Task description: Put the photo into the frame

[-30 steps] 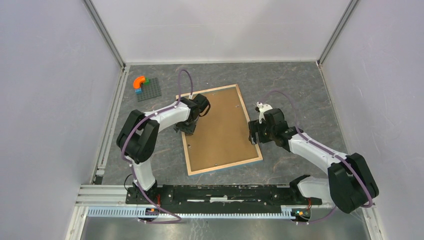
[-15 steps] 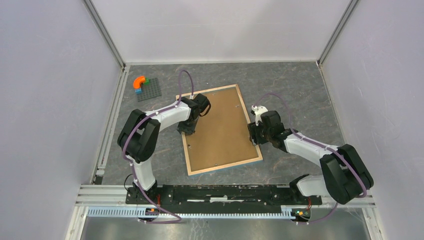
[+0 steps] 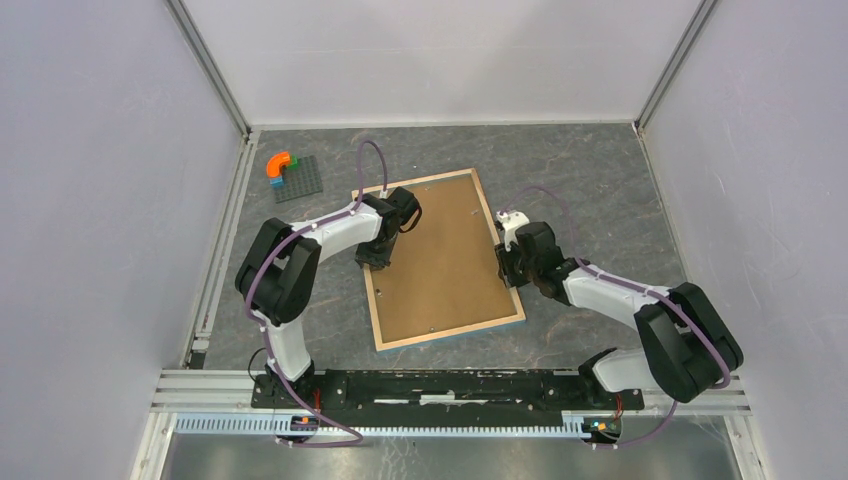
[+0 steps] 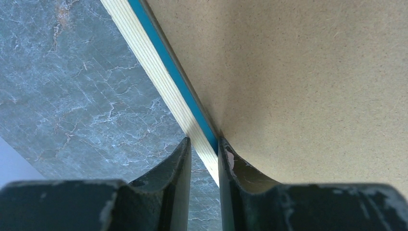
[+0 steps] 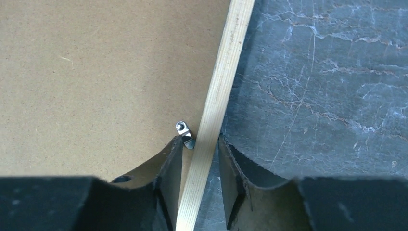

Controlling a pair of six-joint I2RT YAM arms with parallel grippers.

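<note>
Though the backing board point(image 3: 440, 255) filled the face-down frame point(image 3: 416, 181) at picture centre, no photo showed, so progress was unclear; left hand point(image 4: 203, 144) pinched 1 rail, right hand point(image 5: 201, 142) narrowly straddled another.

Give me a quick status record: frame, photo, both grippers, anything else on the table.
frame: flat on the table, light wood side up, brown backing board seated in it
photo: not visible in any view
left gripper: shut on the frame's left rail
right gripper: open, straddling the right rail, a gap on the board side, next to a metal clip
other: orange toy blocks on a dark baseplate, far left, apart from the frame
</note>
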